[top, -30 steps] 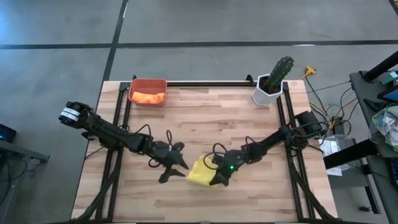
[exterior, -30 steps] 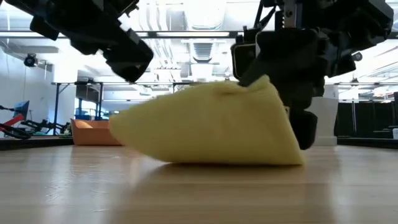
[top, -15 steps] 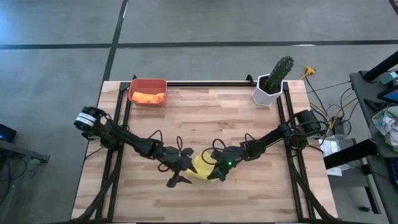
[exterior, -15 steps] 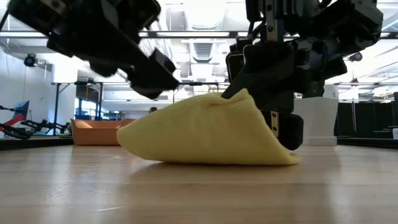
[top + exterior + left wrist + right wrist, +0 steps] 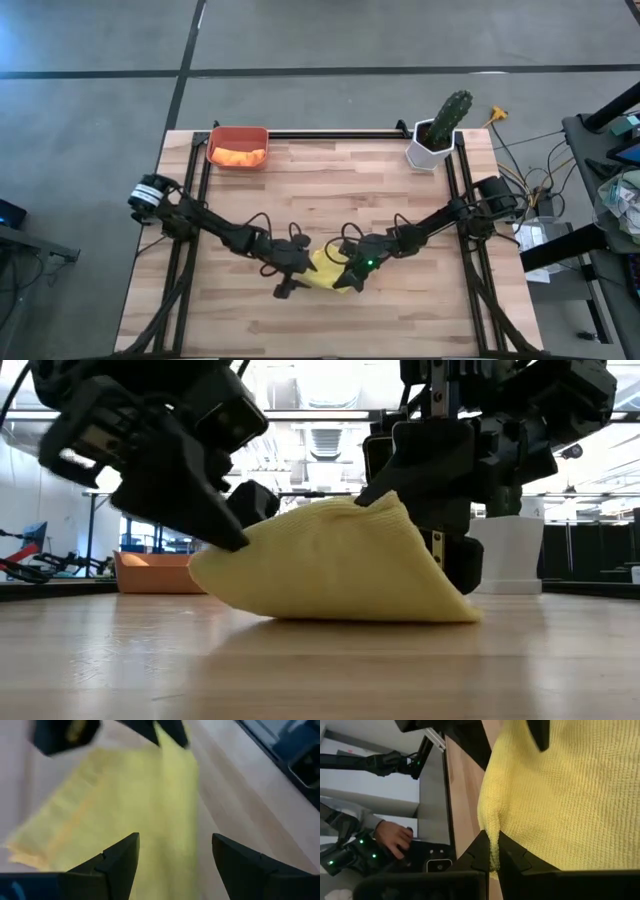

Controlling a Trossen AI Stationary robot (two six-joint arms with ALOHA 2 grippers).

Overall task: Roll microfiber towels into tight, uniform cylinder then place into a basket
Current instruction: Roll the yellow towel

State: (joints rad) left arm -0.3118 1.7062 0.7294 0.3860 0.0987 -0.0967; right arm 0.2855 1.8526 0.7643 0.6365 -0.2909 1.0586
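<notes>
Yellow towel [image 5: 340, 565], one, folded into a loose wedge on the wooden table [image 5: 400, 210], toward the front edge and near the middle, between the two grippers. Pinched at one edge by the right gripper [image 5: 492, 851], fingers closed tight on a fold of the cloth, lifting that side into a peak. Met at the opposite side by the left gripper [image 5: 172, 857], fingers spread wide with the cloth lying between and ahead of them, gripping nothing. Orange towel [image 5: 240, 156], one, already lying in the basket [image 5: 237, 134] at the table's far left corner, well apart from the yellow one. One white hexagonal pot [image 5: 430, 148] with a green cactus [image 5: 452, 110] at the far right corner. No readable writing or labels anywhere. Beyond the table, a person's hand [image 5: 394, 836] resting on dark equipment with small green lights.
</notes>
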